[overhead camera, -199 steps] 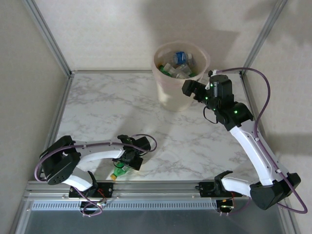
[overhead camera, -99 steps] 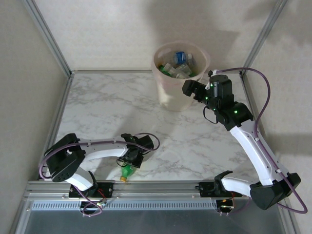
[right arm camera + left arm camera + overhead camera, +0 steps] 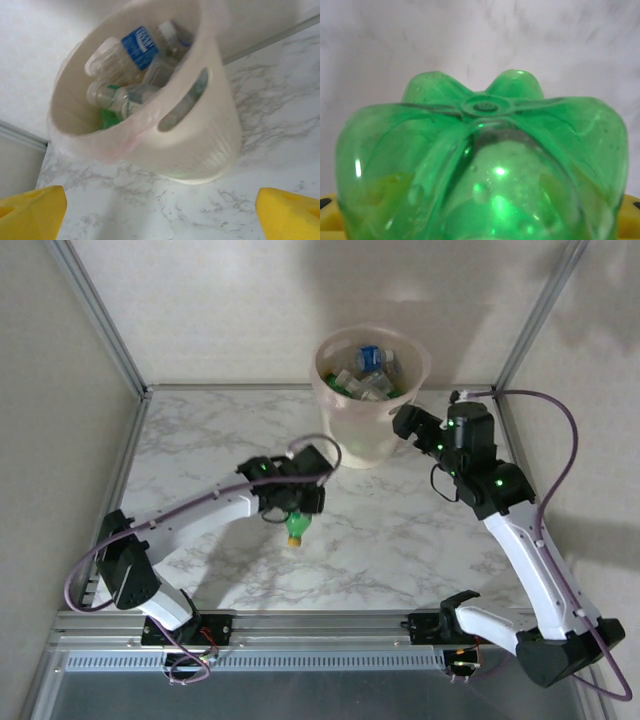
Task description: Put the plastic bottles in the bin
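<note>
left arm [image 3: 200, 512] newly outstretched toward bin [image 3: 345, 440], green bottle [image 3: 297, 528] in jaws

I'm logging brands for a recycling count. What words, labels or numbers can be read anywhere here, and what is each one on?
White lettering on the blue label of a clear bottle in the bin: too blurred to read.
The same label seen from the top camera: too small to read.
The green bottle: no print on the base that shows.
No other text is legible.

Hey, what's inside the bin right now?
The bin holds clear bottles with blue labels and green bottles; the top layer hides whatever lies beneath.
</note>
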Motion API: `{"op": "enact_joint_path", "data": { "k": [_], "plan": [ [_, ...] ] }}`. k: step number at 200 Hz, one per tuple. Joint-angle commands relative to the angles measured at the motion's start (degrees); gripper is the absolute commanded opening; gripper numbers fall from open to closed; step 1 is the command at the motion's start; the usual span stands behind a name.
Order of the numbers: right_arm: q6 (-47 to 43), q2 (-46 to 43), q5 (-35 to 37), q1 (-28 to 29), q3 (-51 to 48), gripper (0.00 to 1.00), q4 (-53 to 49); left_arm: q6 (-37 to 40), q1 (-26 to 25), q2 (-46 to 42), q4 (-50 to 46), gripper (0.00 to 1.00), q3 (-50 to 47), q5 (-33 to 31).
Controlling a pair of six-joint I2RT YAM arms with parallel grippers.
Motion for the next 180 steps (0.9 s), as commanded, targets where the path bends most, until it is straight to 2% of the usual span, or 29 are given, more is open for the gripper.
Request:
{"op": "enact_joint_path", "data": {
  "k": [1,33,63,85,96,113,135,180],
  "plan": [
    [1.1,-1.2,2.3,-2.1,-1.6,0.97,-3.6,1.8,4.6,0.0,-5.2,0.54,9.9,-1.9],
    [3.1,-4.4,2.3,-3.0,-7.9,0.97,-5.1,3.1,9.8,6.0,-0.7,0.56,25.6,1.0],
    [6.9,-9.2,-0.8,-3.1,-15.1,0.96,-5.4,3.0,12.4,17.3,3.6,0.57,44.3,3.6],
    [9.4,-13.0,-3.8,-3.1,-19.5,0.95,-5.7,-1.2,14.5,28.2,5.5,0.58,62.6,10.1],
    [10.2,-14.7,-5.1,-3.1,-21.4,0.95,-5.7,-4.5,15.9,32.4,9.1,0.58,68.2,14.8],
    [11.1,-16.7,-6.7,-3.0,-23.0,0.95,-6.1,-10.2,17.6,34.3,19.6,0.57,66.8,20.9],
    [11.8,-17.6,-8.1,-2.7,-23.8,0.94,-6.7,-14.8,17.9,34.6,31.5,0.58,62.4,24.4],
    [12.1,-16.8,-9.0,-2.1,-22.6,0.93,-7.2,-22.1,17.7,40.2,42.6,0.59,64.0,28.9]
  ]
}}
